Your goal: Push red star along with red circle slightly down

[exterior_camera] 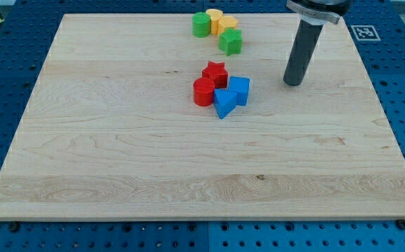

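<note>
1. My tip (294, 83) has no pincer at all: it is a plain dark rod, so nothing opens or closes and it holds nothing. It rests on the bare board (118, 154), apart from every block.

2. Nearest to my tip, toward the view's left and a little lower, is the blue cube (240, 89). The blue triangle (223, 103) touches it, further left and lower.

3. Beyond these, further to the view's left, are the task's blocks. The red star (215, 73) is slightly higher than my tip, and the red circle (203, 92) is just below the star, touching it. The circle also touches the triangle.

4. Farthest, up and left of my tip near the board's top edge, is a group: a green star (231, 41), a yellow block (224, 25), a yellow heart (213, 18) and a green circle (201, 24).

5. I judge the step to be the approach; the push is not yet begun.

6. The next move asks my tip to go left and up, into the gap between the green star and the red star, then press down on the red star so it carries the circle. The triangle may be dragged along too.
</note>
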